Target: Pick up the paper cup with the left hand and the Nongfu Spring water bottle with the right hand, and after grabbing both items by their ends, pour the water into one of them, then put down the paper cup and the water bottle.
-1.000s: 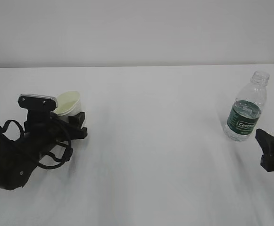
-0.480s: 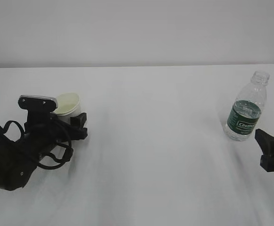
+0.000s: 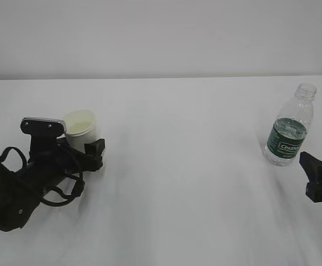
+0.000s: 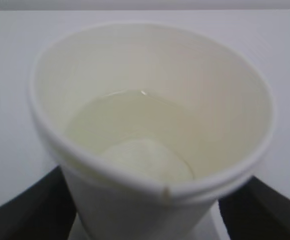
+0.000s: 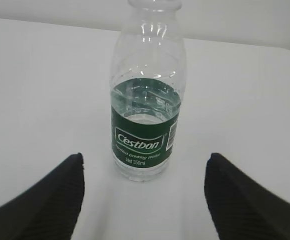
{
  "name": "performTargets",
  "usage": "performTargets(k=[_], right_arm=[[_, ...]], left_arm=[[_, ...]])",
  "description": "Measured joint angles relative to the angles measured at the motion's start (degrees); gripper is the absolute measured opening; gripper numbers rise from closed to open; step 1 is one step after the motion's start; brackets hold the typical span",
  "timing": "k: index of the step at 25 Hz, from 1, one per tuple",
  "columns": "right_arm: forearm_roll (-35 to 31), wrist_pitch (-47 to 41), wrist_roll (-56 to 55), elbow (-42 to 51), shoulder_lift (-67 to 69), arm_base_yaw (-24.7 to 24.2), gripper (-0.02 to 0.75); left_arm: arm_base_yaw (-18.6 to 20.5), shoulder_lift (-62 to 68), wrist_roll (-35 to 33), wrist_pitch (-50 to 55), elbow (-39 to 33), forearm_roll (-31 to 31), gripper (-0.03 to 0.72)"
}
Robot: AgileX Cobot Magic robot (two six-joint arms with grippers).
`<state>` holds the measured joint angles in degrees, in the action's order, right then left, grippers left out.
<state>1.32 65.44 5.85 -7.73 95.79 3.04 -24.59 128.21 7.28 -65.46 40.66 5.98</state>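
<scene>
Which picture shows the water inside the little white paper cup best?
The left wrist view: it looks down into the white paper cup at the pale water. The exterior view shows only its cream inside; the right wrist view misses it.

Cut off at the exterior view's right edge – right end effector, only a black block showing. Lost past the top of the right wrist view – mouth of the water bottle. Hidden behind left end effector – base of the paper cup; fingertips well inside the frame.
</scene>
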Motion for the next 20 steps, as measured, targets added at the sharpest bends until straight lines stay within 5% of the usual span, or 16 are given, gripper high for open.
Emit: performTargets(k=[20], right_arm=[[1.3, 0.0, 0.0, 0.0, 0.0, 0.0, 0.573]], left_arm=[[0.0, -7.7, 1.5, -0.1, -10.5, -0.5, 0.619]])
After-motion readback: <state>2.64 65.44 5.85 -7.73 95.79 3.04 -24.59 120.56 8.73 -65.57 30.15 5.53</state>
